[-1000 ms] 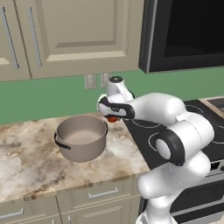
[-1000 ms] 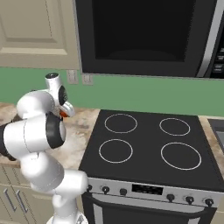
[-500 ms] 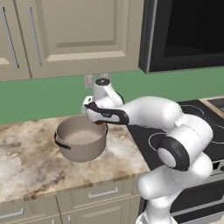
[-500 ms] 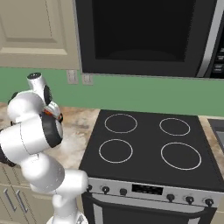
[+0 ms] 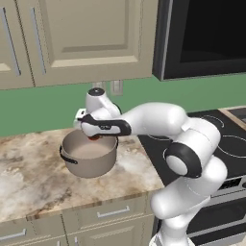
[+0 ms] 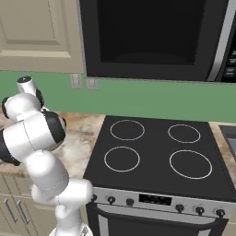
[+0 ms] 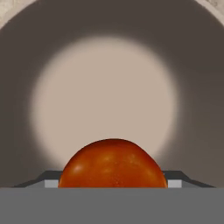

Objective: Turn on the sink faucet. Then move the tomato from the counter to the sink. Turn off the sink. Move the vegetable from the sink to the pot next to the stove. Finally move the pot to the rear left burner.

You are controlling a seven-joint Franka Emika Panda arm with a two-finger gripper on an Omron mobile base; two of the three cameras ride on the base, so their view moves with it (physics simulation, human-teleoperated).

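Observation:
My gripper (image 5: 94,136) hangs just above the open mouth of the pot (image 5: 89,154) and is shut on the tomato (image 5: 94,138), a small glossy red-orange ball. In the hand view the tomato (image 7: 113,164) sits between my fingertips (image 7: 47,177), with the pot's pale round bottom (image 7: 105,96) straight below it. The grey-brown pot stands on the marbled counter (image 5: 29,185), to the left of the stove (image 5: 221,139), and there is nothing inside it.
The black cooktop (image 6: 156,152) with four white rings lies right of the pot, its knobs along the front panel. A dark microwave (image 6: 152,37) hangs over it and beige wall cabinets (image 5: 72,38) over the counter. Two outlets (image 6: 83,83) sit on the green backsplash.
The arm has swung left and down with the tomato in its grip, from near the stove's edge to over the pot's opening. The pot has not moved.

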